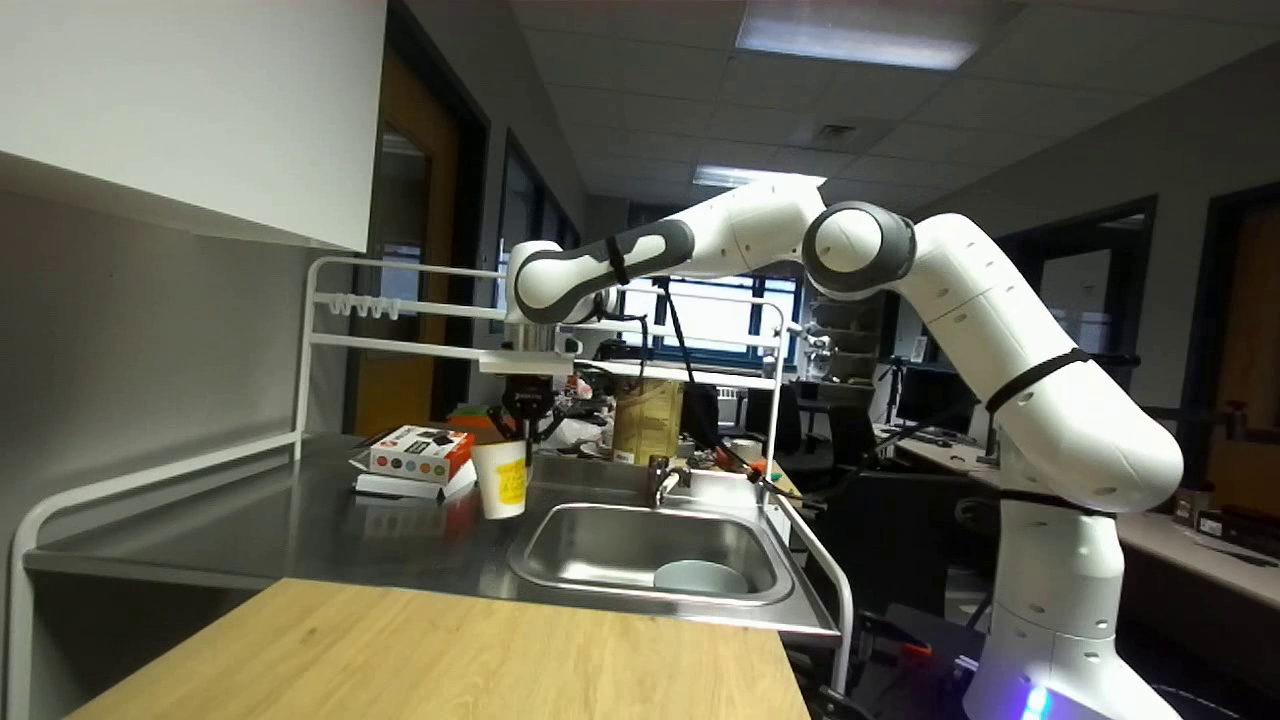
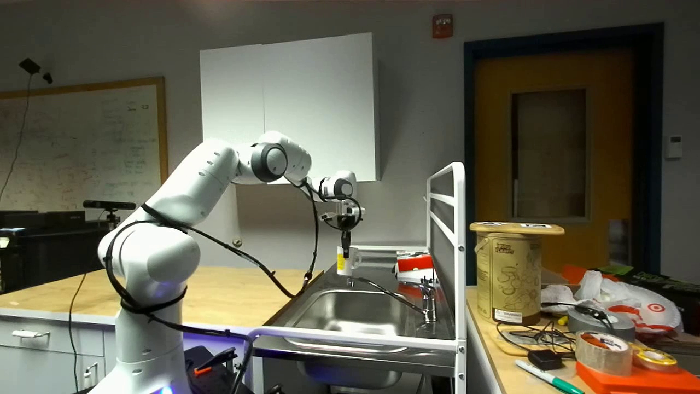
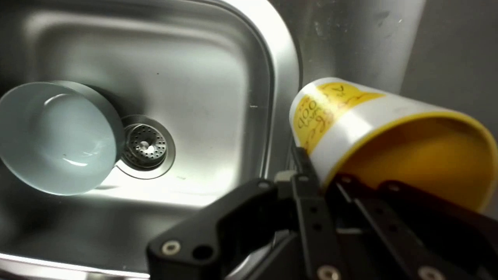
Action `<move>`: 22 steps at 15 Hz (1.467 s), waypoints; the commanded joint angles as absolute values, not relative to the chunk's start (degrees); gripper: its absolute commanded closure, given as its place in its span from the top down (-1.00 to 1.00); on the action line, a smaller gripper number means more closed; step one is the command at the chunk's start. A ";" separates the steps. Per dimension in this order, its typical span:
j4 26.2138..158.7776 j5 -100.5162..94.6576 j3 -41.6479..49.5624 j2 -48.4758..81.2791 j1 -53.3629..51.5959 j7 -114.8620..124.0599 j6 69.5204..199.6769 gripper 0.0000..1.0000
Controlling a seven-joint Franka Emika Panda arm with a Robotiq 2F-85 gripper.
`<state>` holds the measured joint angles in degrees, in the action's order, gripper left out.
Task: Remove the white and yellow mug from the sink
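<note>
Over the counter [image 1: 250,515] beside the sink [image 1: 625,540], the gripper [image 2: 346,250] pinches the white and yellow mug [image 1: 499,482].

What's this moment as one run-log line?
white and yellow mug: out of sink, held over counter | tool: closed on mug near rim | pale bowl: in sink, by drain | next: likely set-down

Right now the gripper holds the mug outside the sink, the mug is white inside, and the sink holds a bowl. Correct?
One slip: the mug is yellow inside, not white, as the wrist view shows. The gripper does hold it outside the sink, which holds a bowl.
</note>
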<state>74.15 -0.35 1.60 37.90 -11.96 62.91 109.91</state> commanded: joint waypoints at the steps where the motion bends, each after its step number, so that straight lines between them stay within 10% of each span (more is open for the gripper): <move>1: 62.66 5.60 -1.76 46.75 -7.85 54.18 107.68 -0.95; 22: 46.31 -0.72 7.95 60.42 -14.44 66.31 98.36 -0.97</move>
<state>46.95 3.09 4.45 57.46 -12.57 61.57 97.98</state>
